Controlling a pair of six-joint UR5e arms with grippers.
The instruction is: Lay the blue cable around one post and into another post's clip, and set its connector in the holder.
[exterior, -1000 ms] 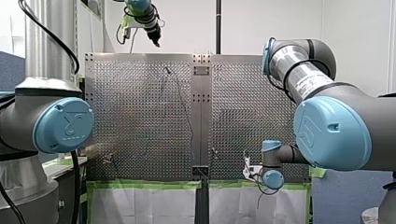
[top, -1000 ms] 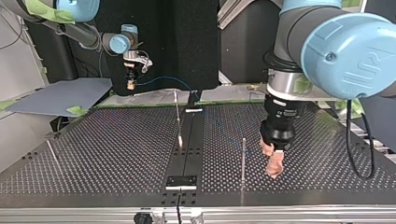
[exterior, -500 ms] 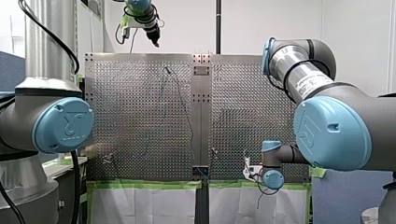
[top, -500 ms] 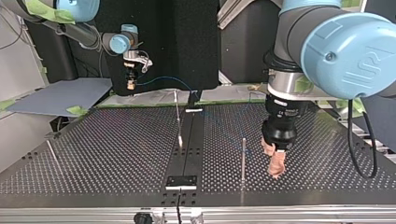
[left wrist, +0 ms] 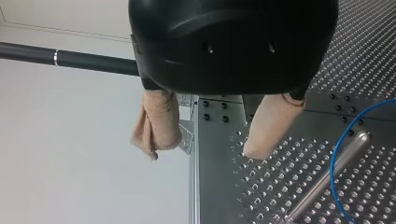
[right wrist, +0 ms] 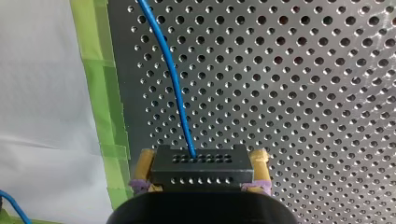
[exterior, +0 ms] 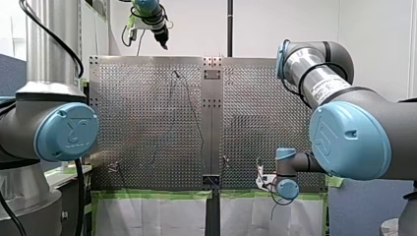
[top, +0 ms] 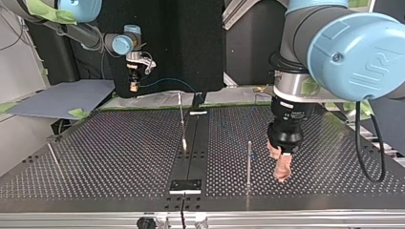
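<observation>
Beside a post (left wrist: 327,179), my left end effector (left wrist: 203,150) points down, empty, agape (right end effector (right wrist: 201,159) clamps the connector (right wrist: 200,171)).

The perforated metal table (top: 119,152) fills the lower half of the top view, split down the middle by a dark centre strip (top: 193,143). A tall post (top: 249,162) stands upright right of centre, a second post (top: 182,121) stands beside the strip, and a thin rod (top: 52,155) slants at lower left. A small plate (top: 186,185) sits at the strip's near end.

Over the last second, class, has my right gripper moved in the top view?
No: my right gripper keeps the same gap from the post beside it.
</observation>
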